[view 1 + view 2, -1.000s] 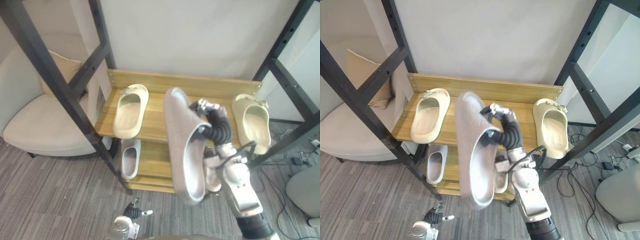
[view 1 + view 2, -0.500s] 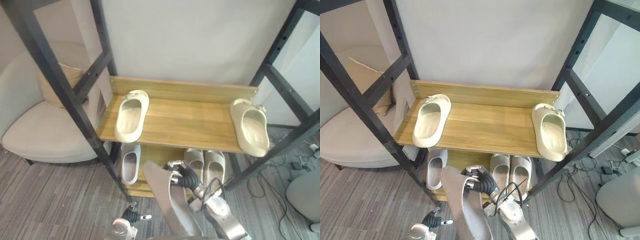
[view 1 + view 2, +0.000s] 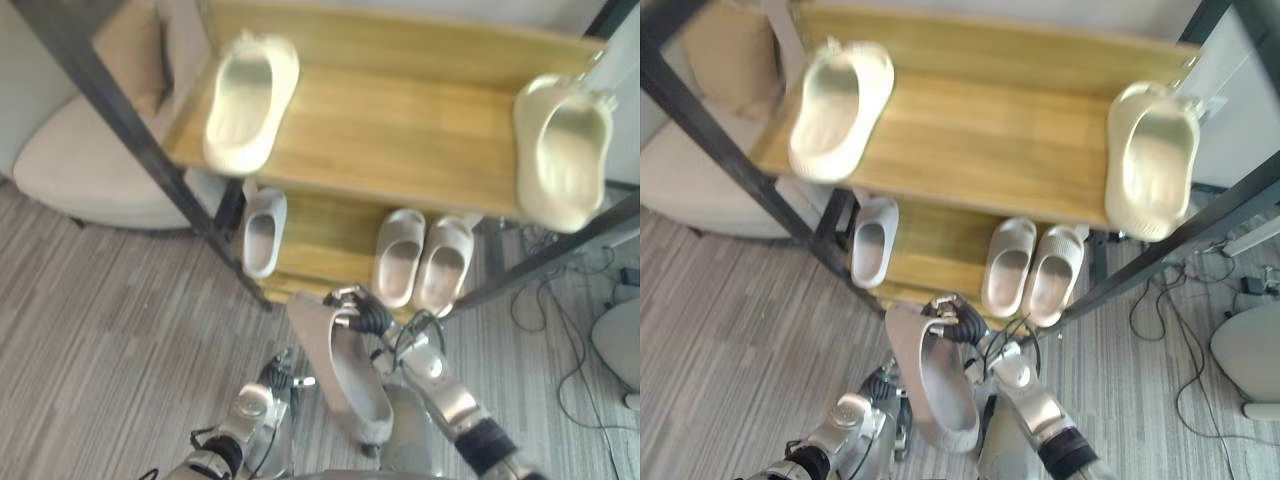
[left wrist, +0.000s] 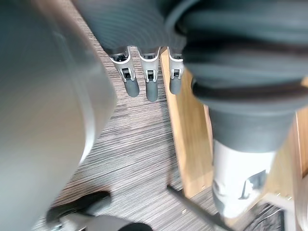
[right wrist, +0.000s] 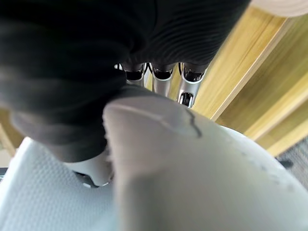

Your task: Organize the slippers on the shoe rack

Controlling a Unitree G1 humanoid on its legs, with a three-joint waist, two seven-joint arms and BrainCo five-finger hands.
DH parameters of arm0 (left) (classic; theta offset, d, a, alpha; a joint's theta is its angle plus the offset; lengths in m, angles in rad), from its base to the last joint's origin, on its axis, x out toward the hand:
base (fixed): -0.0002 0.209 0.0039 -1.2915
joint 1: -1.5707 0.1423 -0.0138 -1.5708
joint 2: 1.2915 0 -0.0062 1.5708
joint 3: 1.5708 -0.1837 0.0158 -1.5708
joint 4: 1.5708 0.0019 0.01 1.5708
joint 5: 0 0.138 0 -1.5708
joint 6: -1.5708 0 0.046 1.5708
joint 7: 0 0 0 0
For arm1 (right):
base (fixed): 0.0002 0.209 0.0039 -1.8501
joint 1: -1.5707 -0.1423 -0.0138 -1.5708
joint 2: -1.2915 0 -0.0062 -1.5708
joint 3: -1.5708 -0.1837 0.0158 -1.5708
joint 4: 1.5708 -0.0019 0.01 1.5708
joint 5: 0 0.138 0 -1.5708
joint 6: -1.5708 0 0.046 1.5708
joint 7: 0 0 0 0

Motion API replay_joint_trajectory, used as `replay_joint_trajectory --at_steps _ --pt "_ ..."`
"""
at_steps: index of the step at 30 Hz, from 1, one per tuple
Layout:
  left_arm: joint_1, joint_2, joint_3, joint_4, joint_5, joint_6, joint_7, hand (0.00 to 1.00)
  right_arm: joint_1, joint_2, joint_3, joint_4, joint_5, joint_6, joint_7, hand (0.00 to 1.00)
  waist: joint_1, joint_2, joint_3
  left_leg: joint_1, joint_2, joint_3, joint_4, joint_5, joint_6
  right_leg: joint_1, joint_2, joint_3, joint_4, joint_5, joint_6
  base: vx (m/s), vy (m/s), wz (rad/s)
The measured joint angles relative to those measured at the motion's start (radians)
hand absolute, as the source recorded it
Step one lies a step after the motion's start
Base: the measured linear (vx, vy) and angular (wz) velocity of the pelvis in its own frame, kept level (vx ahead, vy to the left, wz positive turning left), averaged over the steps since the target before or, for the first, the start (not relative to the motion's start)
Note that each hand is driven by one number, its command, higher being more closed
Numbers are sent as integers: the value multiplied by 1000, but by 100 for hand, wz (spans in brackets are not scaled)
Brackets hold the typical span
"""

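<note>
Grey slipper (image 3: 350, 385), gripped in our right hand (image 3: 358, 318); left hand (image 4: 151, 84) slack, empty: placement pending. Next, we judge, it goes beside the lone grey slipper (image 3: 262, 228), ahead-left of the right hand.

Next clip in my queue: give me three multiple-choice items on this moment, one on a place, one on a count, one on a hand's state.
1. Where is the grey slipper that the right hand holds?
A) on the lower shelf
B) in front of the shoe rack, over the floor
C) on the armchair

2. How many cream slippers lie on the upper shelf?
A) one
B) four
C) two

3. What state is the left hand in?
A) open, holding nothing
B) shut on a slipper
C) pinching a cushion

Answers:
1 B: the slipper hangs low before the rack, on no shelf.
2 C: one lies at each end of the shelf.
3 A: its fingers hang straight with nothing between them.
</note>
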Motion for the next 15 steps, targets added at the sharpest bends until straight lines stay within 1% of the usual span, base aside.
replay_joint_trajectory --at_steps 1,2,3,4,5,6,7,8,10,15 --pt "-10 10 22 -20 -12 -6 10 0 -52 -22 -4 0 -7 0 -18 100 -2 9 12 -67 5 -7 40 0 0 -62 2 0 39 0 -4 -137 11 -1" --pt "-11 10 32 -28 -15 -10 14 0 -64 -30 -5 0 -7 0 -21 100 -2 10 16 -82 6 -9 52 0 0 -74 2 0 49 0 -5 -138 45 1" --pt "-14 12 71 -63 -33 -32 36 0 -128 -61 -10 0 -8 -1 -42 100 0 15 31 -153 13 -18 105 -1 2 -142 4 1 97 -3 -13 -91 38 2" --pt "-19 15 83 -71 -42 -40 40 0 -149 -67 -14 0 -9 -1 -52 100 1 16 33 -182 14 -22 123 -1 2 -169 4 1 115 -5 -15 -160 63 8" --pt "-52 22 118 -102 -69 -52 44 0 -229 -91 -43 0 -12 -1 -82 100 2 17 63 -267 18 -30 184 -1 2 -250 1 5 178 -11 -20 -90 33 7" --pt "-58 21 122 -109 -73 -53 48 0 -247 -94 -47 0 -14 -2 -89 100 3 16 70 -282 19 -30 195 -1 2 -265 1 7 190 -12 -21 -161 63 2" --pt "-79 23 148 -152 -79 -55 47 0 -326 -109 -52 -1 -29 -2 -113 100 12 19 78 -368 25 -30 251 -5 6 -352 -1 18 247 -19 -25 -121 49 -7" --pt "-84 27 159 -169 -82 -55 48 0 -356 -112 -55 -2 -35 -3 -122 100 15 19 79 -402 29 -30 275 -9 5 -392 -1 21 270 -23 -25 -171 70 -15" --pt "-87 32 203 -241 -106 -69 43 0 -439 -120 -78 -3 -50 -8 -164 100 35 23 80 -523 42 -40 350 -20 8 -510 -1 27 347 -38 -30 -98 33 -11" --pt "-86 0 263 -288 -145 -70 58 0 -510 -139 -83 -3 -99 -10 -227 100 54 24 80 -587 39 -51 378 -16 -2 -568 -16 20 393 -51 -38 -5 -33 11"
